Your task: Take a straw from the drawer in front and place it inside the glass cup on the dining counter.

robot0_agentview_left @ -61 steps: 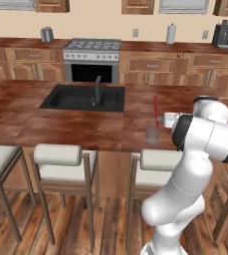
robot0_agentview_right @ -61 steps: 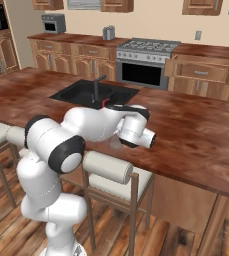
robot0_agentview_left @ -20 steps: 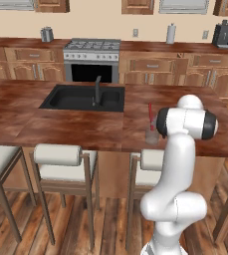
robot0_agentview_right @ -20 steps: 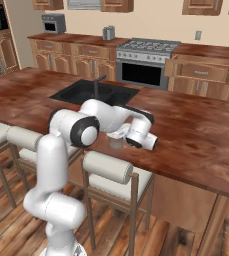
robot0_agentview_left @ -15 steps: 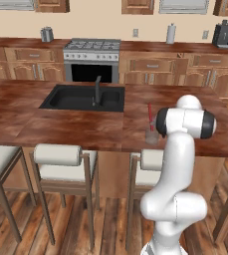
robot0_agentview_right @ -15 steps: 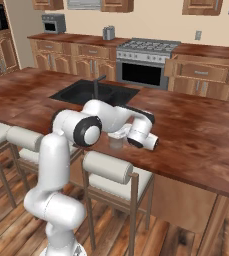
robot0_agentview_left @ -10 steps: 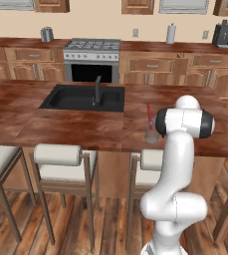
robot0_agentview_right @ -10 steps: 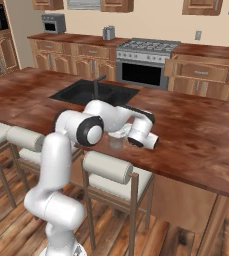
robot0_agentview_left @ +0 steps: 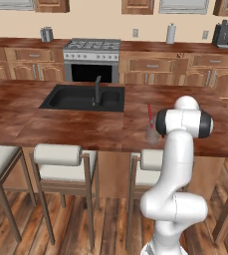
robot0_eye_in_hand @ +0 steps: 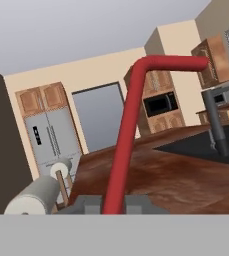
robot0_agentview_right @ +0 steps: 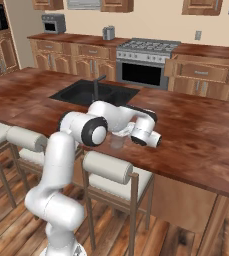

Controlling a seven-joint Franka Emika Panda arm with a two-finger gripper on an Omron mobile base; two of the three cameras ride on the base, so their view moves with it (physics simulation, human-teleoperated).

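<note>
My pincer (robot0_eye_in_hand: 113, 204) is pressed together on the straw (robot0_eye_in_hand: 128, 125), pinching it low on the shaft between my two fingertips (robot0_eye_in_hand: 88, 205). Looking along my hand, the red shaft climbs straight up out of the grip, then kinks over into its short bent end near the top of the view. Past it lies the glossy dining counter (robot0_eye_in_hand: 151, 175), and on the right the dark faucet (robot0_eye_in_hand: 215, 120) stands over the black sink (robot0_eye_in_hand: 206, 145). Further back there is a grey fridge (robot0_eye_in_hand: 48, 137), a pale doorway, and a built-in microwave in the wood cabinets. A cushioned stool (robot0_eye_in_hand: 33, 195) pokes in at the lower left.

From behind on my left, the straw (robot0_agentview_left: 149, 113) stands nearly upright, its lower end at the rim of the glass cup (robot0_agentview_left: 152, 133). The cup sits on the dining counter (robot0_agentview_left: 60, 127), close to its near edge, just to the right of the sink (robot0_agentview_left: 83, 98) and right beside my wrist. My arm's elbow blocks the pincer itself from this side.

From my right, my forearm reaches across the counter and my hand (robot0_agentview_right: 143, 131) hangs right over the cup (robot0_agentview_right: 117, 141), which shows as a clear tumbler tucked under the white wrist. Stools (robot0_agentview_right: 111, 170) line the near side of the counter. At the back wall sits the stove (robot0_agentview_right: 146, 60) between wooden cabinets, well apart from everything I am working on.
</note>
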